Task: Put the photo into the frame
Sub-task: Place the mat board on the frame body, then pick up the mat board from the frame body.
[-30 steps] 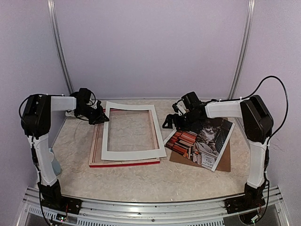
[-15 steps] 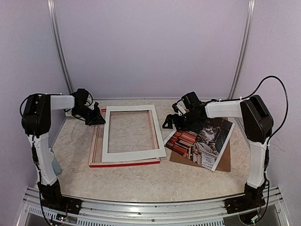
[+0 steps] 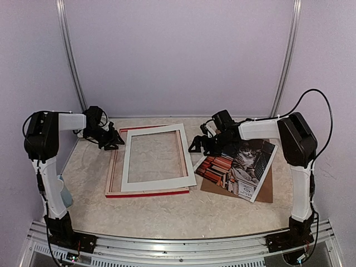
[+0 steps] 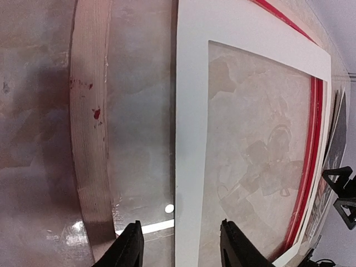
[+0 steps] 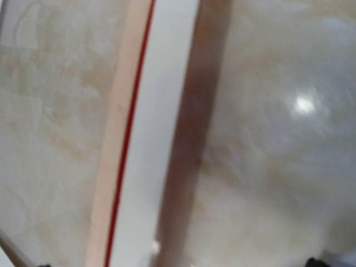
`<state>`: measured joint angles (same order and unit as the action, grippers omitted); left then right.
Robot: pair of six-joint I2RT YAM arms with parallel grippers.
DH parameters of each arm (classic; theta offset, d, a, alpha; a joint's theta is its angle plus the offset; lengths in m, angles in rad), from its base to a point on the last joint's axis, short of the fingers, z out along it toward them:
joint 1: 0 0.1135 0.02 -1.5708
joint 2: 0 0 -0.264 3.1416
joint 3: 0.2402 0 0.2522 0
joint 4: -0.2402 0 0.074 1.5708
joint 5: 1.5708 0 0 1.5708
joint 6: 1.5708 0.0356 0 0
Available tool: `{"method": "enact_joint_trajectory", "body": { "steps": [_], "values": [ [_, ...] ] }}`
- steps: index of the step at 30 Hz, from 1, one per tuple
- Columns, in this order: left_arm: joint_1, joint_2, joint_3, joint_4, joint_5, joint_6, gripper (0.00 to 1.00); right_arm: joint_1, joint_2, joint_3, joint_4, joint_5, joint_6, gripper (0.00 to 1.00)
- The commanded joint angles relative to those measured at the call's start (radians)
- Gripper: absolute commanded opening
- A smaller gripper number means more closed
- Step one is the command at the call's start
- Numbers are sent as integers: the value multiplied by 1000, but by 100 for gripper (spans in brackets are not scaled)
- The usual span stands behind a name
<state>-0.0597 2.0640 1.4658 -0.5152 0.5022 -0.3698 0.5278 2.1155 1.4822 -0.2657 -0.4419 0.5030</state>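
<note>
The frame (image 3: 146, 193) lies left of centre with the white mat board (image 3: 156, 182) skewed over it; the photo (image 3: 236, 167) sits right of it on the backing board (image 3: 264, 192), not yet inside. My left claw (image 3: 115, 143) hangs parted and empty at the mat's far left corner, and my right claw (image 3: 199, 147) is spread wide by its right edge. I should pinch the mat alone, never the frame beneath.

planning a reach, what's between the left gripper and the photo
In the top view: the frame with the white mat board on it, then the right gripper.
</note>
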Motion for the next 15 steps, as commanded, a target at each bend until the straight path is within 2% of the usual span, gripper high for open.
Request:
{"method": "enact_joint_trajectory", "body": {
  "steps": [1,4,10,11,12,15],
  "values": [
    [-10,-109,-82,64,-57,-55,53,8,53,82,25,-57,31,98],
    [-14,-180,-172,138,-66,-114,65,8,92,137,29,-85,45,97],
    [-18,-313,-365,337,-52,-246,78,8,171,231,31,-125,67,94],
    [-19,-325,-394,368,-54,-263,84,8,183,245,29,-126,71,94],
    [-19,-338,-424,401,-60,-286,95,6,194,258,26,-128,73,94],
    [-19,-387,-537,558,-61,-343,99,6,224,293,15,-133,77,92]
  ]
}}
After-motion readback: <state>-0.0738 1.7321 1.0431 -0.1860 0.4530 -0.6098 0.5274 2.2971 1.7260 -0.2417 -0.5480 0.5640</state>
